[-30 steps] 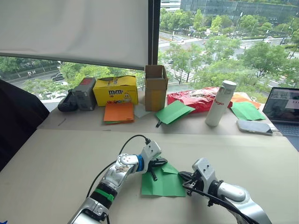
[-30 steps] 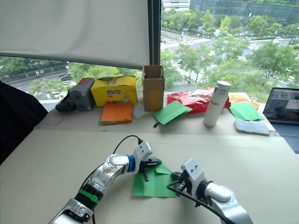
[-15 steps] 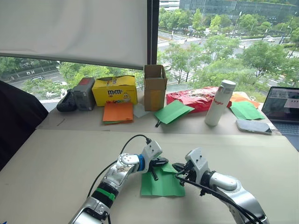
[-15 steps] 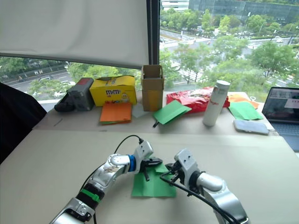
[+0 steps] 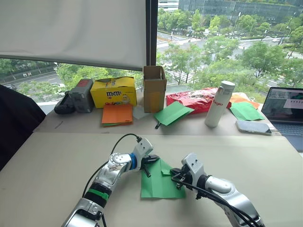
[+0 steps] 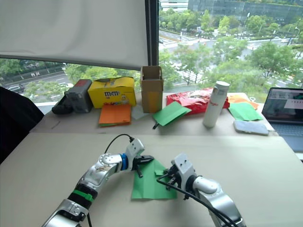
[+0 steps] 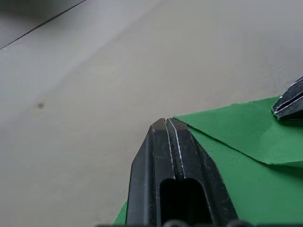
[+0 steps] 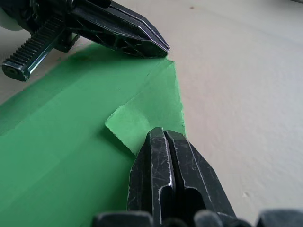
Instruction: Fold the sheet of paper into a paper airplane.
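My right gripper [image 8: 165,137] has moved in and, pinched shut, presses the folded corner of the sheet of paper [image 5: 161,182]. My left gripper [image 7: 166,126], also shut, pins the edge. First fold only.

Along the worktop's [image 5: 57,156] far edge stand a yellow box [image 5: 113,91], cardboard box [image 5: 155,88], orange paper sheets [image 5: 117,114], white bottle [image 5: 216,104] and laptop [image 5: 287,109].

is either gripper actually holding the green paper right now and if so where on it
Neither visibly grips it. Both sets of fingers are shut, pressing down on the sheet of paper: left gripper at the far corner, right gripper on the folded flap.
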### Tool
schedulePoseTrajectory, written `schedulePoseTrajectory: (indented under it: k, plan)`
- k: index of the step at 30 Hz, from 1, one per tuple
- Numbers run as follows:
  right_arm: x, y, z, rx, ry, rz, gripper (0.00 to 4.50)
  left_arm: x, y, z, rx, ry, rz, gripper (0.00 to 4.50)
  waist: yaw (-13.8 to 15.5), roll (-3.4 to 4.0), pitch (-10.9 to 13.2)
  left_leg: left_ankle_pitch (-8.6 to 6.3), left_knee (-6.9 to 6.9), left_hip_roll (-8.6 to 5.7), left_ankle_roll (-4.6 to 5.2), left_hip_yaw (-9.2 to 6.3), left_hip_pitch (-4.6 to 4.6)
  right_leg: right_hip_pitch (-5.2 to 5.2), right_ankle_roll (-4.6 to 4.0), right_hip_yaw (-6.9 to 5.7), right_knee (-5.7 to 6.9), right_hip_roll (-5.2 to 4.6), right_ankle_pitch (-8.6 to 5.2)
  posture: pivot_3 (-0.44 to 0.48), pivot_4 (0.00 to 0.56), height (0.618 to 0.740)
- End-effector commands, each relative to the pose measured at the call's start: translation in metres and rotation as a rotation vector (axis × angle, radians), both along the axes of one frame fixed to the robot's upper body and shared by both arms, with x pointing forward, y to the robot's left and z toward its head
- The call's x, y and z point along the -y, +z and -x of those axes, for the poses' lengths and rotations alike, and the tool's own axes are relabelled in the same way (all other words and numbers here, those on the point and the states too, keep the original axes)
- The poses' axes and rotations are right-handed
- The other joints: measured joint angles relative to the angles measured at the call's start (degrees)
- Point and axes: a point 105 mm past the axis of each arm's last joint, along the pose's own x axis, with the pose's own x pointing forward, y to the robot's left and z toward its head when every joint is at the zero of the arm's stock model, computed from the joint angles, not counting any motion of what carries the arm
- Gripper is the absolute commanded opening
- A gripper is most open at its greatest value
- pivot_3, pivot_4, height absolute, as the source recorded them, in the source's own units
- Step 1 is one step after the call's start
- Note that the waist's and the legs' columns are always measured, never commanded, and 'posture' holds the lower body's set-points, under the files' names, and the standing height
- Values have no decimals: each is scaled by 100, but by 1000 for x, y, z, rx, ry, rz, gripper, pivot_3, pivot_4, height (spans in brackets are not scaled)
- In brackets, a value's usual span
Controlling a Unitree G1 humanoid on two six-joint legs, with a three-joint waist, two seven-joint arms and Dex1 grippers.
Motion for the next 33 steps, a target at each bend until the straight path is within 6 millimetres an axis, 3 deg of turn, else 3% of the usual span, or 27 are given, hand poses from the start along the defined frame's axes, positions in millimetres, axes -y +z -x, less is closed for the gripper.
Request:
schedulePoseTrajectory:
  k: [1,6,11,12,18,28,33]
  plan:
    - [-5,-5,0,-23,3,2,34,-8,24,-14,16,98,111,0,22,-1,1,0,0,0,0,0,-2,-4,0,-1,0,-1,0,0,150,740]
    - [-11,-6,1,-30,26,-2,34,-30,50,-19,-13,185,221,0,33,-4,2,0,1,-1,0,-1,-4,-17,-2,-1,0,-4,1,0,150,740]
    - [-15,-4,-1,-27,60,-1,34,-55,59,9,-208,205,320,0,-40,-3,4,0,-1,8,0,-2,-3,-16,-2,0,6,-3,1,0,150,740]
    - [-16,-4,-2,-28,66,0,0,-58,59,14,-247,222,341,533,-36,-3,5,0,-2,9,0,-4,-1,-16,-1,0,6,-5,0,0,150,740]
    - [-23,-5,-2,-34,94,-6,0,-52,45,35,-383,267,361,2428,3,-6,6,0,-1,6,-2,-14,9,-16,-1,-2,4,-20,1,0,150,740]
    - [-23,-4,-2,-31,86,-16,0,-34,25,43,-531,319,430,2428,26,-6,6,0,-1,6,-3,-16,2,-16,-3,2,3,-23,1,0,150,740]
    - [-21,-4,-2,-28,76,-11,0,-31,27,32,-517,354,452,915,35,-7,6,1,-1,3,-4,-16,3,-15,-4,1,2,-24,2,0,150,740]
